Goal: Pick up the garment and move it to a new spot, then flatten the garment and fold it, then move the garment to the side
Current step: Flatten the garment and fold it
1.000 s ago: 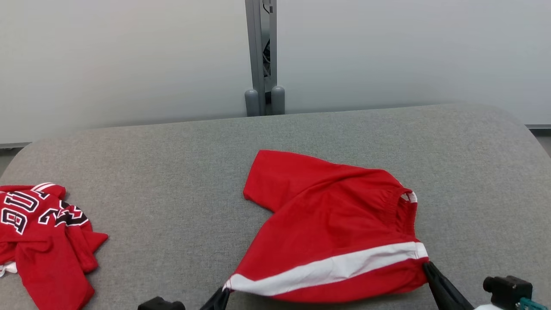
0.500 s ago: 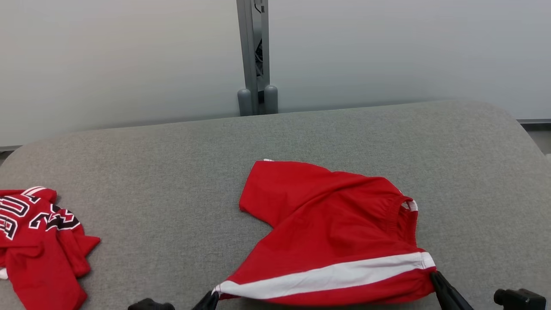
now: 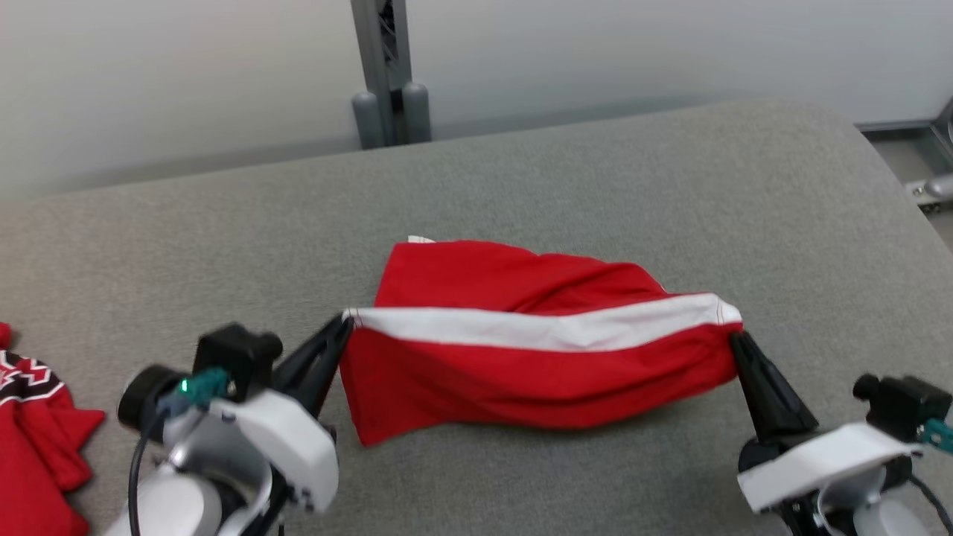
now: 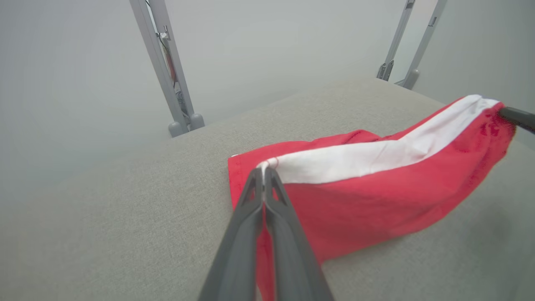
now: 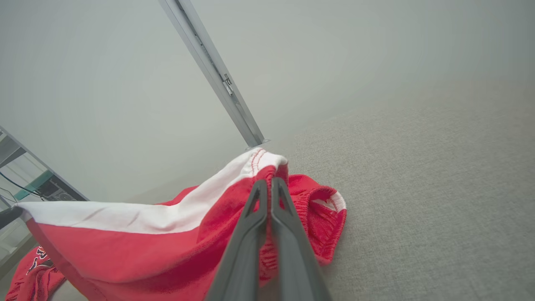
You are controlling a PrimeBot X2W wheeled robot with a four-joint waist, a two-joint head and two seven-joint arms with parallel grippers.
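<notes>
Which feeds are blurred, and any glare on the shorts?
Head view: motion-smeared, worst on the left arm's white wrist. Left wrist view: left tool and red shorts sharp, posts splay through the wide-angle lens. Right wrist view: right tool sharp, wall hazy. No glare.

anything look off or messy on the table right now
Nothing is damaged or spilled. The red garment hangs by its white-striped edge between the left gripper and right gripper, its lower part bunched on the grey table rather than flat. A second red jersey lies crumpled at the table's left edge.
</notes>
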